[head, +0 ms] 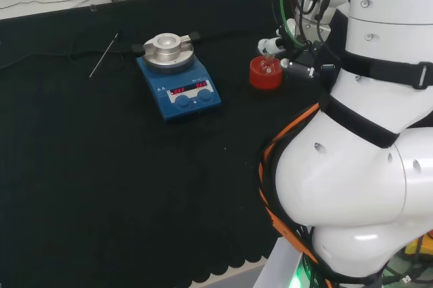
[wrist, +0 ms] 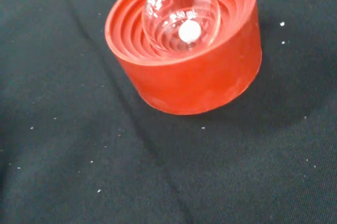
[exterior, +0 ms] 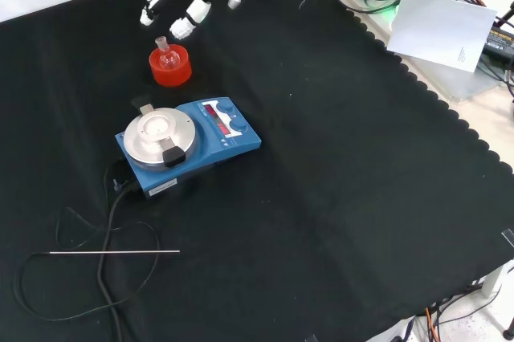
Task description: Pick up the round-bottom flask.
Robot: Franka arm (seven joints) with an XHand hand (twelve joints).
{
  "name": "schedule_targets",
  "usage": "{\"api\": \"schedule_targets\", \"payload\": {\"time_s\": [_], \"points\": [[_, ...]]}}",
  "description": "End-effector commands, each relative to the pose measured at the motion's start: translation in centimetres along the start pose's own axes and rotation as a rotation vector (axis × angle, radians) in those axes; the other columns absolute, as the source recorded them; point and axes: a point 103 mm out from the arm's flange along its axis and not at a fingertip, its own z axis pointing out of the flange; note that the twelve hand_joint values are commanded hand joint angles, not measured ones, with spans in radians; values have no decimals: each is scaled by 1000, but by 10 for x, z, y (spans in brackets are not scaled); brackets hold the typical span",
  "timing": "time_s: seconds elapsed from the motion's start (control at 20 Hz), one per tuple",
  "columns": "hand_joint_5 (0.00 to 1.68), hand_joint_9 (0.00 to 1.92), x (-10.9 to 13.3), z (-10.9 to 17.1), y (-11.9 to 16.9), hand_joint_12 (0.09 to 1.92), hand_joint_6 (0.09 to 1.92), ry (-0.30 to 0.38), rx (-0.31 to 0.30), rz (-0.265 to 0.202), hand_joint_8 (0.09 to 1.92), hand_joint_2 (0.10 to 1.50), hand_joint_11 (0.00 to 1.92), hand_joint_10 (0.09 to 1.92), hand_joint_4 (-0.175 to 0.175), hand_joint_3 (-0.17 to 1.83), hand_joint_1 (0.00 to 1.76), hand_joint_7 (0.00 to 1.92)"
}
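A small clear round-bottom flask (wrist: 179,16) rests upright in a red ribbed ring stand (wrist: 189,77) on the black cloth. In the front view the flask (exterior: 164,54) sits in the stand (exterior: 170,69) near the top left, and the hand (exterior: 183,1) hovers just beyond it with its fingers spread and bent, apart from the glass. In the head view the stand (head: 265,74) with the flask (head: 268,65) lies just left of the arm's links, and the hand (head: 274,43) is right above it.
A blue hotplate stirrer (exterior: 186,143) with a round metal top stands in front of the stand in the front view, its black cable (exterior: 104,230) trailing towards the near left. A thin metal rod (exterior: 114,252) lies on the cloth there.
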Motion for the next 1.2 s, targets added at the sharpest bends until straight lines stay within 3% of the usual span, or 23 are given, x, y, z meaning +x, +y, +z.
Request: {"api": "schedule_targets", "payload": {"time_s": [0.05,0.2,1.2], "points": [[516,356,-7,9,10,1322,87,56,12,23,672,885,0,719,-70,379,638,256],[537,364,-11,14,13,1330,87,97,27,32,673,835,0,716,-67,427,693,267],[677,389,-9,32,23,1365,138,145,60,7,672,776,0,712,-66,521,710,285]]}}
